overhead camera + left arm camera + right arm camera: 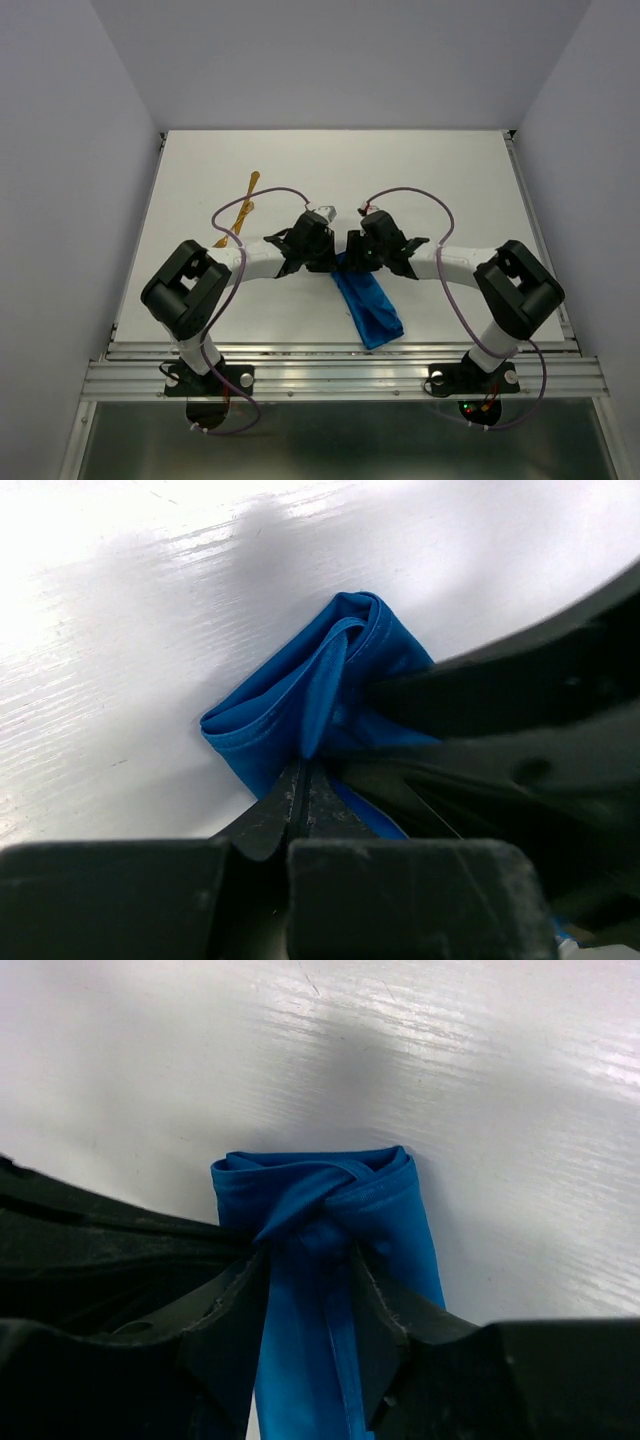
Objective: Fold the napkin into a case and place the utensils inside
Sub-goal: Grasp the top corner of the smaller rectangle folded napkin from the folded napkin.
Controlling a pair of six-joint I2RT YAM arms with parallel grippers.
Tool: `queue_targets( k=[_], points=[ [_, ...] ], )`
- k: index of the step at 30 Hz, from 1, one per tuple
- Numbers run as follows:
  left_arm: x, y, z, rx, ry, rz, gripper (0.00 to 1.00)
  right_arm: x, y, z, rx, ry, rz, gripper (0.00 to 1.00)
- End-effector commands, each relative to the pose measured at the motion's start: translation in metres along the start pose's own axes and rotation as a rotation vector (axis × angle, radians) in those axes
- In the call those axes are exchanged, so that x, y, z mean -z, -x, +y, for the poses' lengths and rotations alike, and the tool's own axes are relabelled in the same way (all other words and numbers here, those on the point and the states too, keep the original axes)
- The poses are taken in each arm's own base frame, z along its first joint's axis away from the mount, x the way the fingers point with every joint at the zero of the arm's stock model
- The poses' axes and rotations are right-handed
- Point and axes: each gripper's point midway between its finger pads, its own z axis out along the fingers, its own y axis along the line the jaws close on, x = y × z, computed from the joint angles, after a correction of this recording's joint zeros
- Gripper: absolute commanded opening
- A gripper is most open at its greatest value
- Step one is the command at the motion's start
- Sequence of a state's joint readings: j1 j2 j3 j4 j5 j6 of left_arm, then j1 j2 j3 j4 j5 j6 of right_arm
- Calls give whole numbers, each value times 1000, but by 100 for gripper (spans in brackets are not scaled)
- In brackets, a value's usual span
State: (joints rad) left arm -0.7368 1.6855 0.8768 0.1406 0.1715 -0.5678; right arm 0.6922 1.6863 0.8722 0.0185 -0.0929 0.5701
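Left wrist view: left pincer [303,772] pinches napkin [290,705]; right pincer [308,1260] half wide around napkin. Keep fold pinned, move slowly.

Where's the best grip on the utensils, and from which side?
Probably the slim shafts of the utensils, about mid-length, from straight above with jaws across their diagonal. They lie flat on the table, left of and beyond the napkin, so a side approach finds no edge.
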Motion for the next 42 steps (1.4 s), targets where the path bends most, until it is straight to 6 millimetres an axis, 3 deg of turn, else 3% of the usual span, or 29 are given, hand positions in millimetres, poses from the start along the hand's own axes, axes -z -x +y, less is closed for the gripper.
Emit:
queue_targets(
  k=[1,5,10,13,14,16,17,27,42],
  points=[
    [0,4,-17,-26,-66,1,0,30,35,48,19,185,-143,47],
    [0,5,-16,-32,-63,4,0,42,26,44,2,198,-160,47],
    [0,10,-18,-33,-68,-6,0,56,33,31,-45,156,-256,45],
    [2,12,-19,-33,-67,-11,0,53,31,12,-70,52,-261,21],
    [2,13,-18,-32,-66,-13,0,49,32,2,-88,-6,-260,7],
    [3,15,-18,-29,-65,-15,0,43,29,-3,-90,-56,-214,1],
    [4,16,-18,-29,-66,-17,0,32,20,-7,-88,-67,-172,1],
    [2,17,-18,-32,-69,-10,0,11,2,-16,-48,-97,-81,1],
    [-5,11,-15,-33,-65,12,0,-2,-6,11,-14,40,-16,1]
  ],
)
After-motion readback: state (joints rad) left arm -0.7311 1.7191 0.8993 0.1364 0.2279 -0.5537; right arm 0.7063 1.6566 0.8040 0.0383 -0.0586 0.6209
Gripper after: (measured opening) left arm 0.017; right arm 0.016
